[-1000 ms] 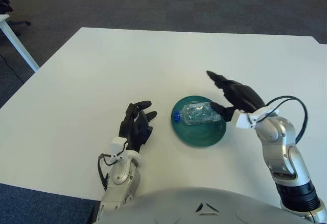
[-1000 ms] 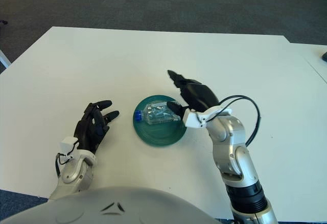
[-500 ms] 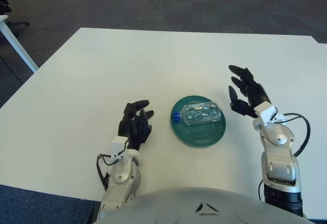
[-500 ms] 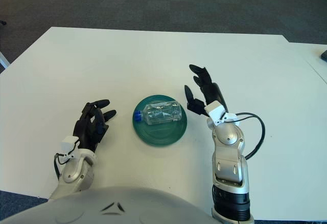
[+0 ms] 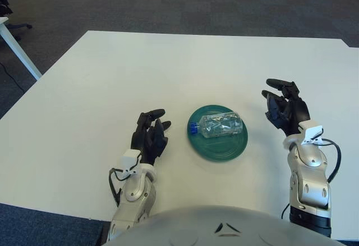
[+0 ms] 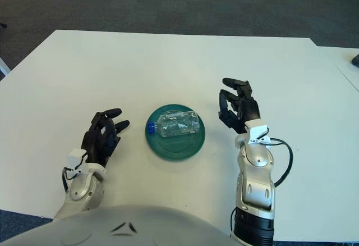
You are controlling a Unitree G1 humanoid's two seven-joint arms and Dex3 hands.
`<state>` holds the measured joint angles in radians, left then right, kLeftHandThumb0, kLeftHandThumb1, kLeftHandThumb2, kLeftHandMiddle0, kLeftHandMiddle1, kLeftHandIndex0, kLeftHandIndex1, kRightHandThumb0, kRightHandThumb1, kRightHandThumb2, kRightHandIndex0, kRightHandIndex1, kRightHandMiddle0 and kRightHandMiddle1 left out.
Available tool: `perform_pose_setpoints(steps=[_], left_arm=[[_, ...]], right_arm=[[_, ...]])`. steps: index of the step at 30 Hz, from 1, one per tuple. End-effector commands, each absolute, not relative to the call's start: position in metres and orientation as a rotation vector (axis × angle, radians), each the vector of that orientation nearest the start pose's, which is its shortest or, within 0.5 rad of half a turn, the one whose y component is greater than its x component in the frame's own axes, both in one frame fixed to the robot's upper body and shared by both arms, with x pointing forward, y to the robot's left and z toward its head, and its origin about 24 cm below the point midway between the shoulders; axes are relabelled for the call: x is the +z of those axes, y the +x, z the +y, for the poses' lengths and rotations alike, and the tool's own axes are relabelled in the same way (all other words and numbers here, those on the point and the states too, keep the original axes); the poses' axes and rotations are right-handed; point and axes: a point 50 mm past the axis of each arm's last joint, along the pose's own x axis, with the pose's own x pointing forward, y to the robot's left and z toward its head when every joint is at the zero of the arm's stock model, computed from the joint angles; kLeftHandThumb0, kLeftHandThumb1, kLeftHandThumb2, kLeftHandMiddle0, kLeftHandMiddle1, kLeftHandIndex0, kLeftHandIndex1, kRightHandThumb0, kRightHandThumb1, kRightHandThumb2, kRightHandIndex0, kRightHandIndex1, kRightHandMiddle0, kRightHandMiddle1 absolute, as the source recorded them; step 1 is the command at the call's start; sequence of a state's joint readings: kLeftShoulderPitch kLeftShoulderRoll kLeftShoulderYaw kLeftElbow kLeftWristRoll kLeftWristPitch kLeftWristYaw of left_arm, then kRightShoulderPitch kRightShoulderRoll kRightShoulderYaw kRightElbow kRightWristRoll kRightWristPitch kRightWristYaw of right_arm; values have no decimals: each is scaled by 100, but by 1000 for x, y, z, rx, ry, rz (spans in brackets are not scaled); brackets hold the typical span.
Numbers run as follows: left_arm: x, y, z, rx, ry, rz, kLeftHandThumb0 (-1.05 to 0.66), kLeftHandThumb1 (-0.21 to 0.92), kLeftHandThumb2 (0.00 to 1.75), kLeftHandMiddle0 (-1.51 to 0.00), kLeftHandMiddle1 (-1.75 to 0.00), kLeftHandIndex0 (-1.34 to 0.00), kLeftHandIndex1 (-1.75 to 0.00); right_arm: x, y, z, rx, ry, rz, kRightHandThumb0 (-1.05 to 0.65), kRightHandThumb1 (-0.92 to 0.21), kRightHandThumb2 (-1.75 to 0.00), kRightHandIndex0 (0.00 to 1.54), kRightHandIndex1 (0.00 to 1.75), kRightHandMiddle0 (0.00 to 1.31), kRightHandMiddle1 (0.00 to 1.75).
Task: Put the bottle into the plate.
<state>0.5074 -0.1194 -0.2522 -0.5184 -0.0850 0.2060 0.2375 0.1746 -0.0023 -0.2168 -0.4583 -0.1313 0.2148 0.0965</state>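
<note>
You have the white bench filling most of the view, with dark carpet floor beyond its far edge. Take the green plate as your landmark: it sits on the bench near the middle, a little toward the robot's side.

To the right of the plate, well apart from it, you see the right hand raised on its upright forearm, palm toward the plate, fingers loosely curved and grasping nothing. It does not touch the bench.

To the left of the plate, nearer than the right hand is, you see the left hand low over the bench, fingers relaxed and pointing away from the robot, also released and empty.

Inside the plate lies the clear bottle, on its side across the far half, its blue cap reaching the plate's left rim and pointing toward the left hand. Neither hand touches bottle or plate.
</note>
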Motion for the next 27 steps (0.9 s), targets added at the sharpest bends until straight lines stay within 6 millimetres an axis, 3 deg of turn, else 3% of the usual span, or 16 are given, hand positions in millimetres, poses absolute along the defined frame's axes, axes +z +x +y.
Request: perform_pose_setpoints(steps=[1,7,15,27], left_arm=[[58,164,111,195,-314,157,-69,92,63,-41,-104,-21,-133],[56,165,116,212,-305,161,-68,92,63,-41,-103,-21,-133],[49,166,128,201,-285,133,-66,92,64,-45,-103,-25,-131],[35,169,138,179,-294,105,-61,92,69,-48,-101,-24,-128]], right_arm=[[86,203,-211,-218,-171,-51,-63,-90,-68,42,75,13,118],[80,197,-206,-236,-133,-46,-66,-92,-68,46,79,16,118],[69,191,-199,-231,-97,-47,-58,-80,-81,53,89,24,117],[44,188,-198,-300,-43,32,-55,-78,-82,49,86,12,116]])
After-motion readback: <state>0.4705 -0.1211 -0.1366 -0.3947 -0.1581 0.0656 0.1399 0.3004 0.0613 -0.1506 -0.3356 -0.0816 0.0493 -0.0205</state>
